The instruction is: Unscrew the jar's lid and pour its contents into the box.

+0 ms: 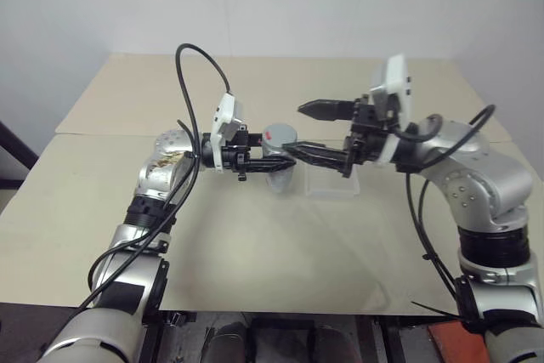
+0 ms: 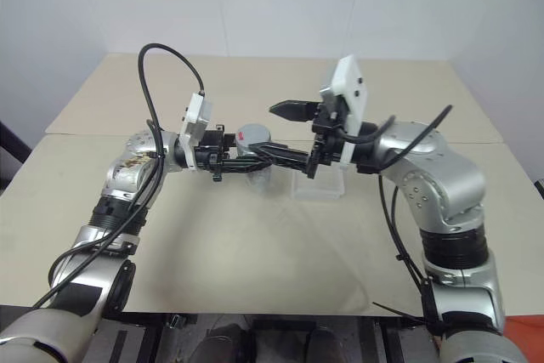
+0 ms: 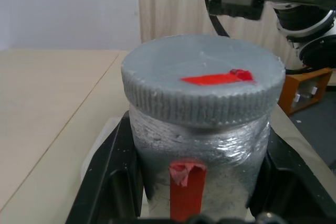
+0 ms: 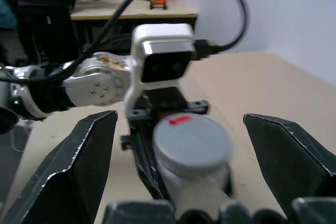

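Left gripper (image 3: pixel 199 203) has the jar (image 1: pixel 279 169) pinched upright between its fingers, held up off the table. The right gripper (image 4: pixel 178 156), spread wide, points straight at the lid (image 4: pixel 191 141), one finger each side but not touching, so it's the one to twist. The overhead view catches the box (image 1: pixel 333 183) just right of the jar, while the left wrist cam shows red tape on the lid.

Both arms: silver-grey rounded metal shells, black ribbed bands at joints. Left gripper (image 1: pixel 255 161) and right gripper (image 1: pixel 310 132): two black fingers each, faceted and tapering to points. White boxy camera housing on each wrist. Black cables loop freely from the housings down the arms. Brownish flecks on left forearm shell
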Action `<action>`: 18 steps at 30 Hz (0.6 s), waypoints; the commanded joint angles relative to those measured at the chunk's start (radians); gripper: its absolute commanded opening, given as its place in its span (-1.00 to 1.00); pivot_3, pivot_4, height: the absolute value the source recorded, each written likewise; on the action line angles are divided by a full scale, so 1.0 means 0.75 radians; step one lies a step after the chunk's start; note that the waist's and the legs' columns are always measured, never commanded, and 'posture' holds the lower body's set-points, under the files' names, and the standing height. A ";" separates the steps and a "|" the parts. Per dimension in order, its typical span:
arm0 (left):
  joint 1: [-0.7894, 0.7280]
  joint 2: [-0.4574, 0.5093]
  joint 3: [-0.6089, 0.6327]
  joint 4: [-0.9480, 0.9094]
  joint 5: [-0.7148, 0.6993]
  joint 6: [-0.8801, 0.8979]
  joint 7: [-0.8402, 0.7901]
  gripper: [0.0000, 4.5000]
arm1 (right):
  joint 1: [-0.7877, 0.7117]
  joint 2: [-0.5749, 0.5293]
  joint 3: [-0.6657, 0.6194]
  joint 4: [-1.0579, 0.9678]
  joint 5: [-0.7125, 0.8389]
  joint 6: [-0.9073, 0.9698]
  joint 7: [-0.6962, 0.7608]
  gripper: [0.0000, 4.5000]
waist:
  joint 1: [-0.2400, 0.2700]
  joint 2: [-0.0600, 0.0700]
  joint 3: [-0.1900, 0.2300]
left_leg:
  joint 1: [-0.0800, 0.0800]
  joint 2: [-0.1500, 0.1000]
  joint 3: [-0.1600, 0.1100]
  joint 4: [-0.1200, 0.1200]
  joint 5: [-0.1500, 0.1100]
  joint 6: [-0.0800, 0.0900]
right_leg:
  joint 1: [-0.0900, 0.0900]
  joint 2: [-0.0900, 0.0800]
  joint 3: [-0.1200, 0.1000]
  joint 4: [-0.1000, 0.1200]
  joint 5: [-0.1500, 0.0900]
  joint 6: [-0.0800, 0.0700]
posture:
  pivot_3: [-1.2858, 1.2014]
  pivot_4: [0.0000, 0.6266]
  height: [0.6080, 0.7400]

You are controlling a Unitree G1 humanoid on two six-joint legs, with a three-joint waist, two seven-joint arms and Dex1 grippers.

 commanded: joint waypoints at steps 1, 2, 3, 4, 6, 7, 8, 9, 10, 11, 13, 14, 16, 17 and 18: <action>-0.046 -0.014 0.020 0.002 0.006 -0.034 -0.019 -0.09 | -0.051 0.030 0.018 0.031 -0.037 0.019 -0.039 1.00 | -0.001 0.000 0.000 | -0.001 0.000 0.000 0.000 0.000 0.000 | -0.001 0.000 0.000 0.001 0.000 0.000 | 0.03 -0.52 1.00; -0.048 -0.016 0.022 0.004 0.008 -0.039 -0.020 -0.09 | -0.061 0.041 0.025 0.046 -0.047 0.019 -0.044 1.00 | -0.002 0.000 0.000 | -0.001 0.000 0.001 0.000 0.000 0.000 | -0.002 0.000 0.001 0.002 0.000 0.000 | 0.03 -0.52 1.00; -0.049 -0.018 0.023 0.006 0.010 -0.042 -0.022 -0.09 | -0.067 0.050 0.029 0.056 -0.056 0.018 -0.046 1.00 | -0.002 0.000 0.000 | -0.002 0.000 0.001 0.000 0.000 0.000 | -0.004 0.000 0.001 0.003 0.000 0.000 | 0.03 -0.52 1.00; -0.048 -0.019 0.024 0.003 0.010 -0.041 -0.024 -0.09 | -0.071 0.056 0.031 0.064 -0.061 0.019 -0.047 1.00 | -0.003 0.000 0.000 | -0.002 0.000 0.001 0.000 0.000 -0.001 | -0.004 0.000 0.001 0.004 0.000 0.000 | 0.03 -0.52 1.00; -0.045 -0.017 0.025 0.000 0.012 -0.043 -0.030 -0.09 | -0.079 0.068 0.032 0.077 -0.068 0.017 -0.046 1.00 | -0.005 0.000 0.000 | -0.002 0.000 0.001 0.000 0.000 -0.001 | -0.006 0.000 0.001 0.006 0.000 0.000 | 0.03 -0.52 1.00; -0.043 -0.016 0.025 0.000 0.014 -0.046 -0.032 -0.09 | -0.083 0.074 0.030 0.083 -0.068 0.018 -0.046 1.00 | -0.007 0.000 0.000 | -0.002 0.000 0.001 0.000 0.000 -0.001 | -0.006 0.000 0.001 0.006 0.000 0.000 | 0.03 -0.52 1.00; -0.042 -0.015 0.026 0.003 0.018 -0.051 -0.030 -0.09 | -0.087 0.079 0.032 0.090 -0.071 0.016 -0.044 1.00 | -0.009 0.000 0.000 | -0.002 0.000 0.001 0.000 0.000 -0.001 | -0.006 0.000 0.001 0.007 0.000 0.000 | 0.03 -0.52 1.00; -0.042 -0.014 0.027 0.006 0.021 -0.054 -0.030 -0.09 | -0.089 0.082 0.034 0.094 -0.073 0.014 -0.041 1.00 | -0.011 0.000 0.000 | -0.002 0.000 0.001 0.000 0.000 -0.001 | -0.006 0.000 0.001 0.007 0.000 0.000 | 0.03 -0.52 1.00; -0.040 -0.014 0.029 0.004 0.021 -0.054 -0.031 -0.09 | -0.090 0.084 0.035 0.096 -0.075 0.014 -0.040 1.00 | -0.013 0.000 0.000 | -0.002 0.000 0.001 0.000 0.000 -0.001 | -0.006 0.000 0.001 0.007 0.000 0.000 | 0.03 -0.52 1.00; -0.040 -0.014 0.030 0.004 0.022 -0.055 -0.033 -0.09 | -0.092 0.086 0.037 0.100 -0.078 0.016 -0.038 1.00 | -0.014 0.000 0.000 | -0.002 0.000 0.001 0.000 0.000 -0.001 | -0.006 0.000 0.001 0.007 0.000 0.000 | 0.03 -0.52 1.00; -0.036 -0.015 0.031 -0.002 0.023 -0.055 -0.034 -0.09 | -0.087 0.084 0.043 0.099 -0.082 0.019 -0.024 1.00 | -0.017 0.000 0.000 | -0.002 0.000 0.001 0.000 0.000 -0.001 | -0.006 0.000 0.001 0.007 0.000 0.000 | 0.03 -0.52 1.00; -0.036 -0.016 0.032 -0.001 0.024 -0.055 -0.035 -0.09 | -0.086 0.084 0.046 0.100 -0.084 0.021 -0.016 1.00 | -0.018 0.000 0.000 | -0.002 0.000 0.001 0.000 0.000 -0.001 | -0.006 0.000 0.002 0.007 0.000 0.000 | 0.03 -0.52 1.00; -0.037 -0.017 0.035 0.000 0.027 -0.057 -0.036 -0.09 | -0.083 0.083 0.050 0.102 -0.087 0.023 -0.007 1.00 | -0.020 0.000 0.000 | -0.002 0.000 0.001 0.000 0.000 -0.001 | -0.006 0.000 0.002 0.007 0.000 0.000 | 0.03 -0.52 1.00; -0.037 -0.018 0.036 0.001 0.028 -0.058 -0.036 -0.09 | -0.082 0.083 0.051 0.103 -0.089 0.023 -0.005 1.00 | -0.022 0.000 0.000 | -0.002 0.000 0.001 0.000 0.000 -0.001 | -0.006 0.000 0.002 0.007 0.000 0.000 | 0.03 -0.52 1.00; -0.040 -0.019 0.037 0.003 0.029 -0.058 -0.038 -0.09 | -0.083 0.083 0.053 0.109 -0.091 0.024 -0.003 0.92 | -0.023 0.000 0.000 | -0.002 0.000 0.001 0.000 0.000 -0.001 | -0.006 0.000 0.002 0.007 0.000 0.000 | 0.03 -0.52 1.00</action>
